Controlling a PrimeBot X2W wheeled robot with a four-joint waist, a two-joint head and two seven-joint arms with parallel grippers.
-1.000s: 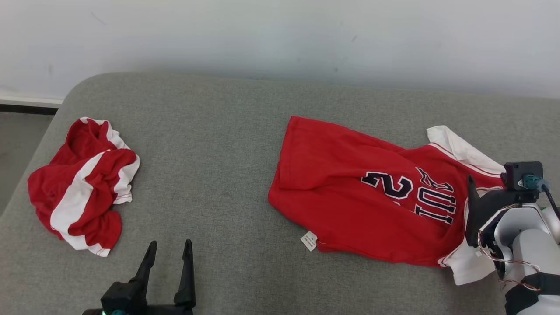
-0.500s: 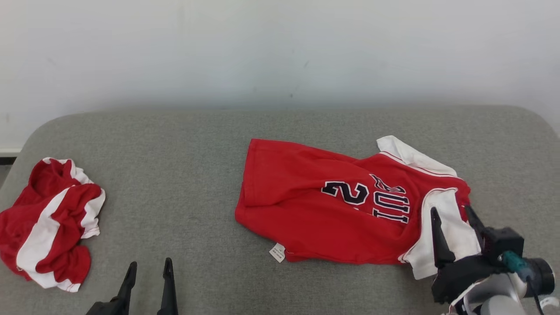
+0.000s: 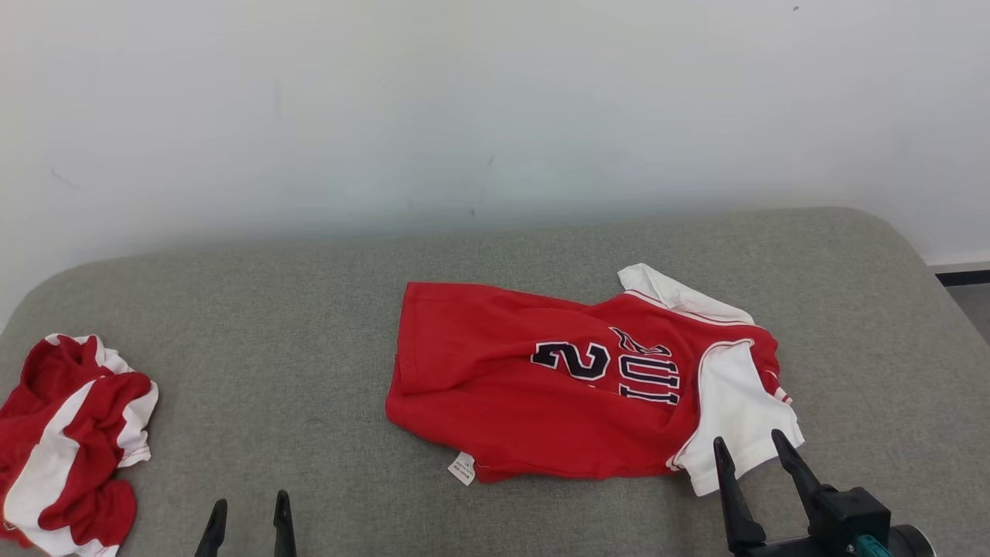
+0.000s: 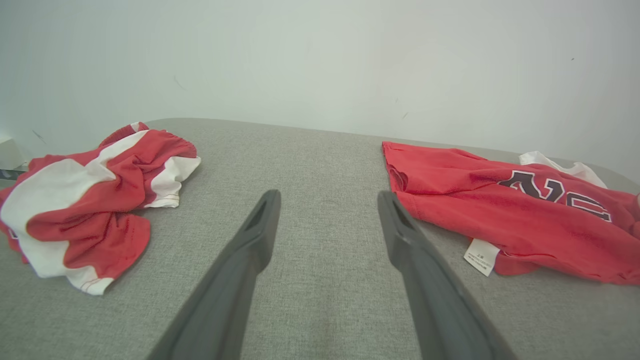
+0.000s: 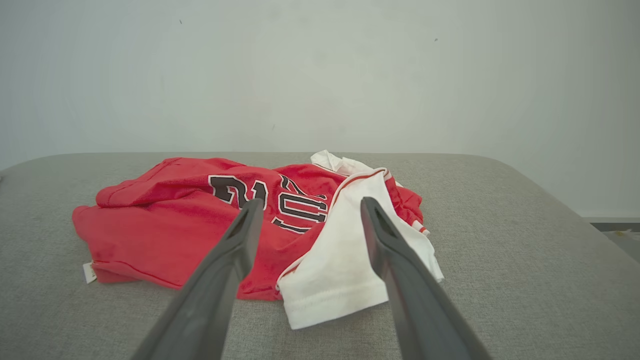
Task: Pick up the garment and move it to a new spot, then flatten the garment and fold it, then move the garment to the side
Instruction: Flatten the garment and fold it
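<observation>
The right pincer (image 3: 747,438) stands wide open at the lower right, holding nothing. Its two dark fingers point at the white sleeve (image 3: 731,402) of the red jersey (image 3: 541,394). The tips are in the air above the surface, short of the sleeve, and do not touch it. The left pincer (image 3: 250,499) is likewise spread and empty at the bottom edge, over bare grey surface (image 3: 294,325), apart from both garments. The jersey lies rumpled around the middle of the surface, dark numerals facing up, with the far sleeve (image 3: 665,290) at its back edge and a small white label (image 3: 462,468) sticking out from its near hem. Well to the left, a crumpled red-and-white garment (image 3: 69,441) sits by the surface's edge, with a pale wall (image 3: 464,100) behind everything
</observation>
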